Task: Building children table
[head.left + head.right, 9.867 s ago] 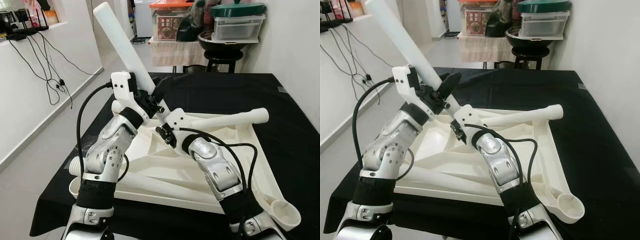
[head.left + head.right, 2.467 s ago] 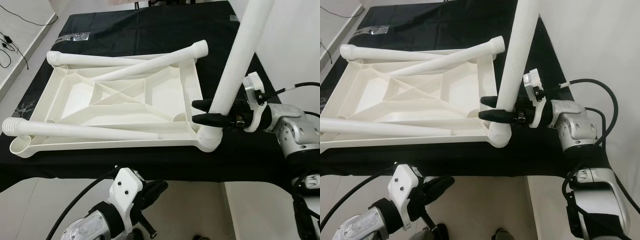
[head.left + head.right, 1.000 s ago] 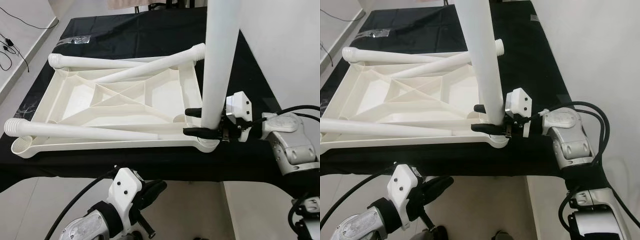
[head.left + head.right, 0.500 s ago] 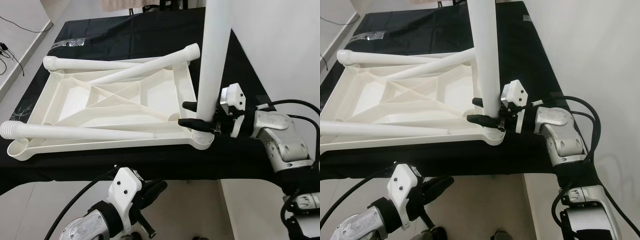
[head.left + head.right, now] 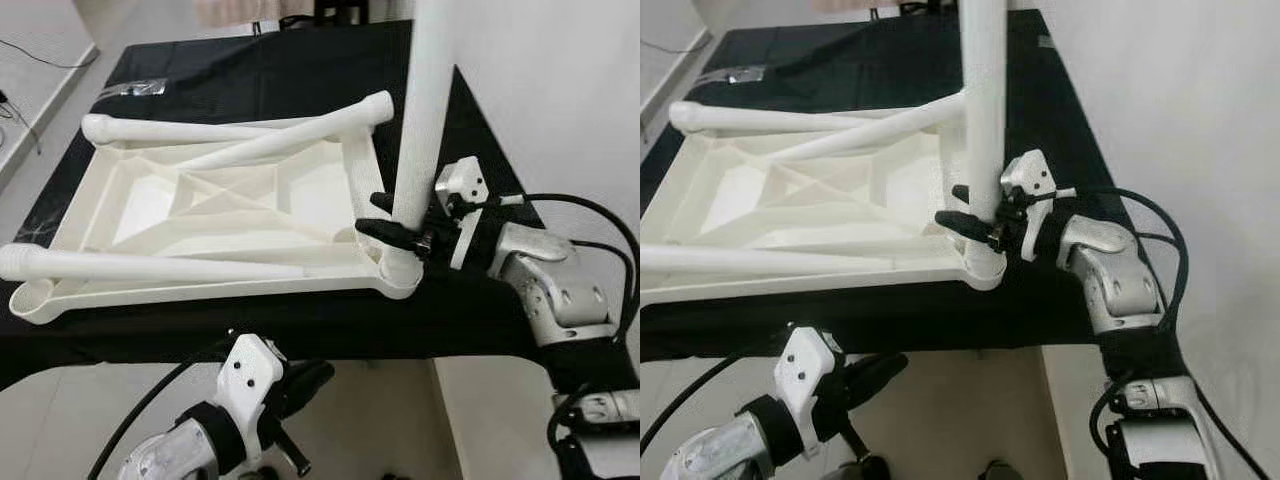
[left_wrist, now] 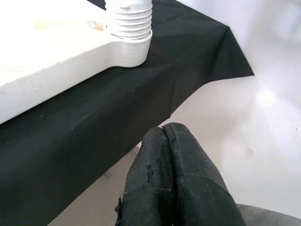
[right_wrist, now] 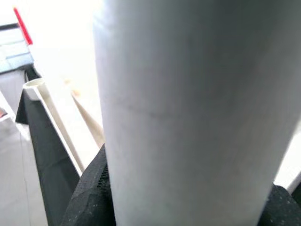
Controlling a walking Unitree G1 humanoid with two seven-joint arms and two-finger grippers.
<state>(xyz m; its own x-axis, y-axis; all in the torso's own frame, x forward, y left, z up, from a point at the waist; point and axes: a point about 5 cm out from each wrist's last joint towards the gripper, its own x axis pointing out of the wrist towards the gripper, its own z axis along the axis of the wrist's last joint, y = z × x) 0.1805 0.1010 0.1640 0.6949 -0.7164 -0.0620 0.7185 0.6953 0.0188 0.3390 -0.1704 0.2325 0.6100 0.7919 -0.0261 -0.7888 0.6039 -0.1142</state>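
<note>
Black cloth point(image 5: 250, 70) covers the counter, and on it the white plastic tabletop point(image 5: 215, 210) lies upside down, so its ribbed underside with crossing braces faces up. It has a round socket at each corner. Three loose white legs lie on it: one long leg point(image 5: 150, 266) along the near edge, one point(image 5: 180, 130) along the far edge, and one point(image 5: 290, 135) set diagonally with its threaded end at the far right corner.

A fourth white leg point(image 5: 420, 110) stands almost upright in the near right corner socket point(image 5: 398, 277), leaning a little, and its upper part goes out of the picture. The right tool point(image 5: 385, 222) is clenched around this leg just above the socket, one black finger on each side.

The right wrist view adds the smooth pale surface of the held leg point(image 7: 188, 108) very close, with the black pads point(image 7: 91, 197) pressing at its sides. The left wrist view adds the threaded foot point(image 6: 128, 19) of the held leg sitting in the corner socket, seen from above the counter edge, and the fingers of the left tool point(image 6: 164, 188) pressed together with nothing between them. In the head views the left tool point(image 5: 300, 385) hangs low in front of the counter.

Compared with half a second ago, the right tool sits a little higher on the leg and its wrist is tilted more upward, while the leg stays in the same socket.
</note>
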